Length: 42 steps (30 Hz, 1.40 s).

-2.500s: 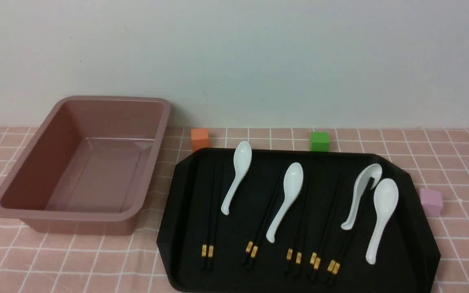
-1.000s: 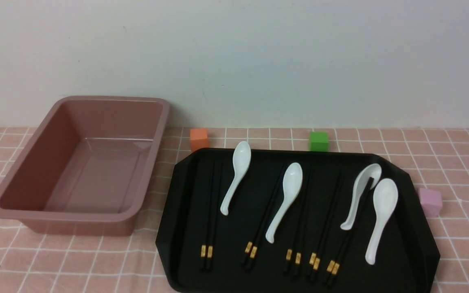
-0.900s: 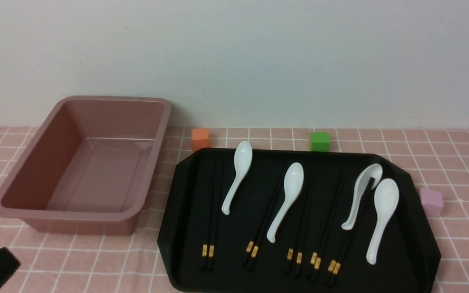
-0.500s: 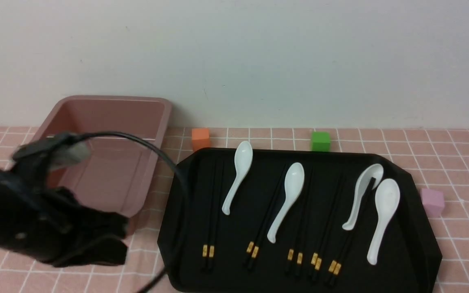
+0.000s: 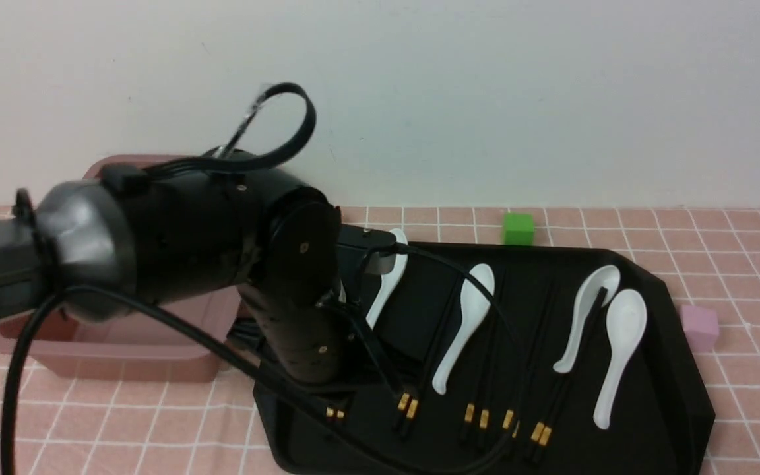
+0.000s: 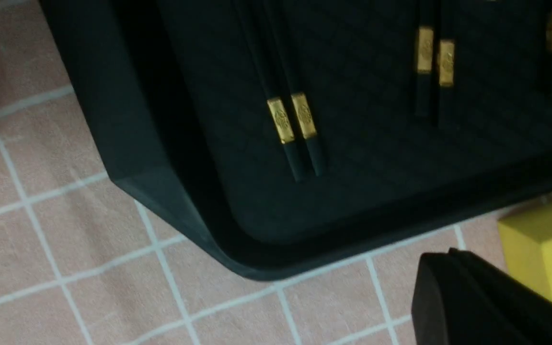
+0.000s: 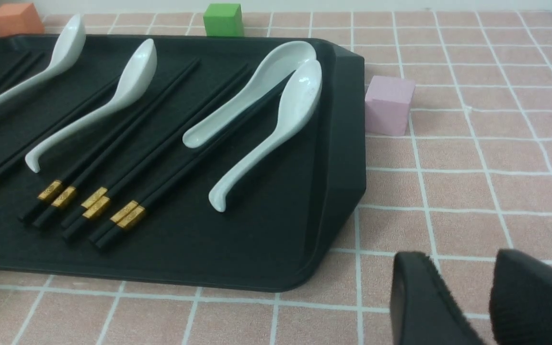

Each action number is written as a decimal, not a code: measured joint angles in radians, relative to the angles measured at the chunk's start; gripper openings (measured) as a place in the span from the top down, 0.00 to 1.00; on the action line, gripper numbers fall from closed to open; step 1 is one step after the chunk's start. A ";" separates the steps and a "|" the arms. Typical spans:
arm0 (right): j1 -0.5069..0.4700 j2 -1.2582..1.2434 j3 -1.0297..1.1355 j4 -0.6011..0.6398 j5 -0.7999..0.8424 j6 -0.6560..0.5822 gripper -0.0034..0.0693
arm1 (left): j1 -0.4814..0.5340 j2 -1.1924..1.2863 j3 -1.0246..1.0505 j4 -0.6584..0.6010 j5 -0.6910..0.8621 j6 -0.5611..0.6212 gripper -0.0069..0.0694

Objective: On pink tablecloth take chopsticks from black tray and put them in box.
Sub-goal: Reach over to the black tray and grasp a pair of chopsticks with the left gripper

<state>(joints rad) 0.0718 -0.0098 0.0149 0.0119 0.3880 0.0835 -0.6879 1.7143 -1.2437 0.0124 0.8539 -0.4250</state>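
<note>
Shut and empty, the left jaws hover by the black tray's seven-o'clock corner, probably lining up the leftmost chopsticks; the right jaws sit parted, empty.

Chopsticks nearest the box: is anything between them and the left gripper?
Only the tray's low rim lies between the chopsticks and the shut gripper, which shows over the cloth outside it, near a yellow cube.

The front view looks across the bench from its near edge toward the wall; the left arm looms close, blocking its left half. The left wrist view hangs close over the tray's near left corner; the right wrist view looks low from its near right corner. All share the tray's chopsticks.
</note>
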 joint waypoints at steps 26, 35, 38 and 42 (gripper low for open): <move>0.000 0.000 0.000 0.000 0.000 0.000 0.62 | 0.101 0.339 -0.183 0.002 -0.054 -0.087 0.38; 0.000 0.000 0.000 0.000 0.000 0.000 0.62 | 0.101 0.364 -0.202 0.027 -0.040 -0.119 0.40; 0.000 0.000 0.000 0.000 0.000 0.000 0.62 | 0.101 0.368 -0.203 0.033 -0.028 -0.129 0.48; 0.000 0.000 0.000 0.000 0.000 0.000 0.62 | 0.101 0.368 -0.203 0.051 -0.026 -0.173 0.64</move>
<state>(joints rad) 0.0718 -0.0098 0.0149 0.0119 0.3880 0.0835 -0.5871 2.0824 -1.4466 0.0633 0.8278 -0.5976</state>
